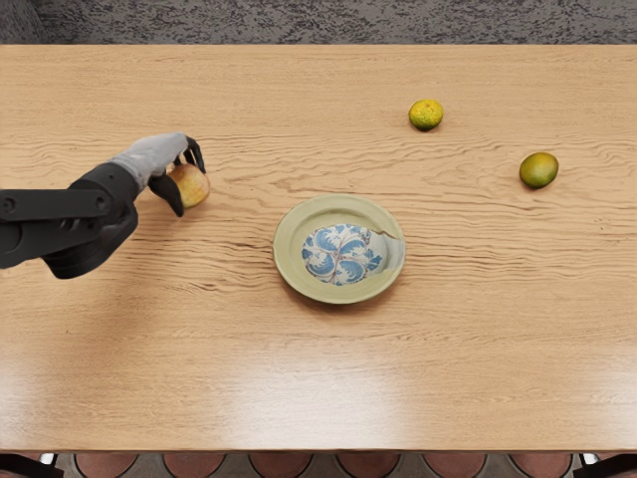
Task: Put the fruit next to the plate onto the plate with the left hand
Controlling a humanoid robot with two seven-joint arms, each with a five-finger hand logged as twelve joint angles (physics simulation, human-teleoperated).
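A yellow-orange fruit [191, 185] lies on the wooden table to the left of the plate [296, 215]. My left hand [179, 171] reaches in from the left edge and its dark-tipped fingers curl around the fruit, thumb on the near side, other fingers over its far side. The plate is pale green with a blue and white floral centre, and nothing lies on it. Fruit and hand sit roughly a plate's width left of the plate's rim. No right arm shows.
A yellow-green citrus [426, 115] lies at the far right of centre. Further right sits a green-orange mango-like fruit [538, 169]. The table's far edge [318, 45] runs along the top.
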